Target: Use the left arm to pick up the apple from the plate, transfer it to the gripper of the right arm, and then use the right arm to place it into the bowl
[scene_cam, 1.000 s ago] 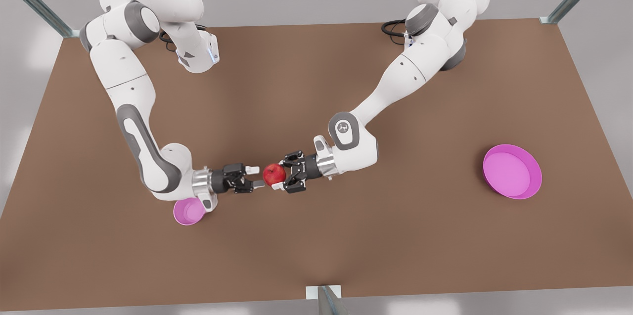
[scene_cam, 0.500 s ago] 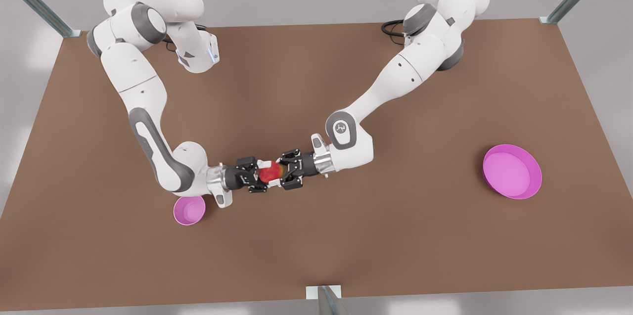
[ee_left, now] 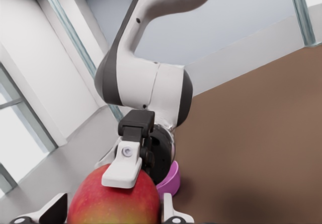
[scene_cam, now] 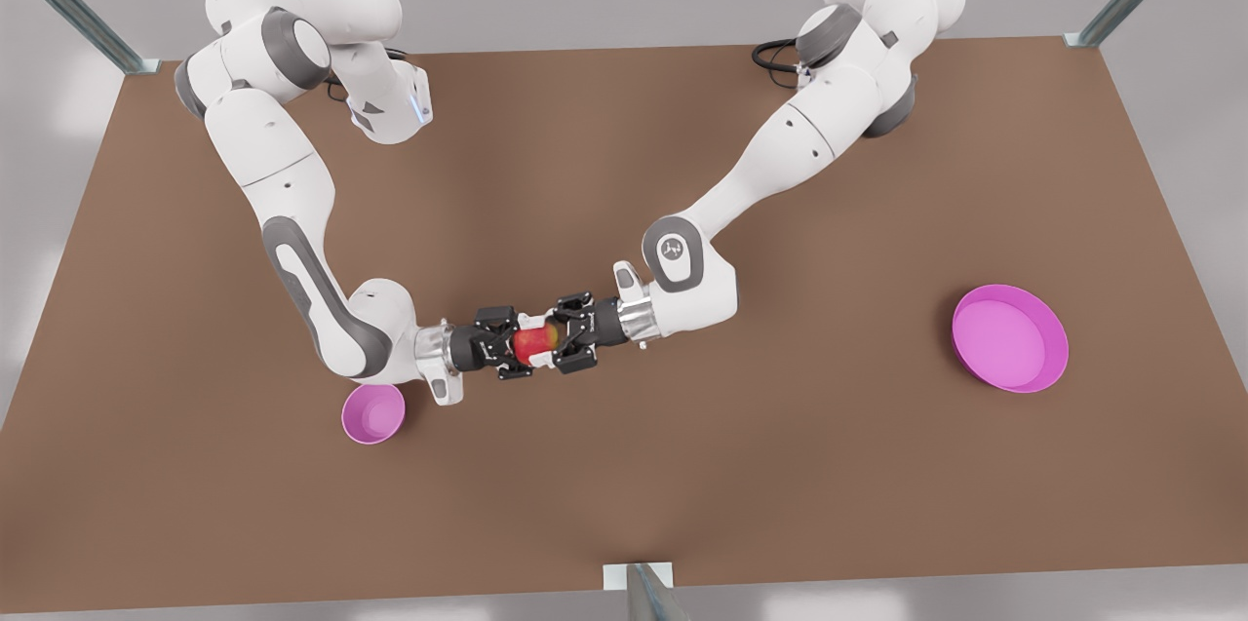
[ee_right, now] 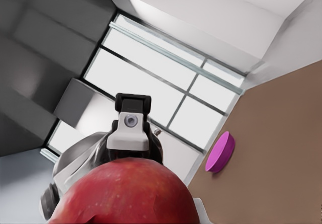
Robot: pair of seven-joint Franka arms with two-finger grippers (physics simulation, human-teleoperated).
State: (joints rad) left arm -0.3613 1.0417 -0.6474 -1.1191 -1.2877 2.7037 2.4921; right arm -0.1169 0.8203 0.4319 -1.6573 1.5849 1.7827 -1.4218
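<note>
The apple point(scene_cam: 532, 345) hangs in the air above the middle of the table point(scene_cam: 682, 494), caught between the two grippers, which meet nose to nose. The left gripper point(scene_cam: 548, 344), on the arm coming in from the front view's right, has its fingers clamped on the apple's sides; in the left wrist view their tips flank the red fruit point(ee_left: 113, 206). The right gripper point(scene_cam: 519, 346), reaching in from the front view's left, has its fingers closed over the apple too: one white pad point(ee_left: 123, 166) lies flat against the top of the fruit in the left wrist view. In the right wrist view the apple point(ee_right: 126, 194) sits close to the lens, with a pad of the left gripper point(ee_right: 130, 131) pressed on its far side. The bowl point(scene_cam: 373, 413) stands on the table just below the right arm's wrist, near the front view's left. The plate point(scene_cam: 1009, 338) lies well apart, toward the front view's right edge.
</note>
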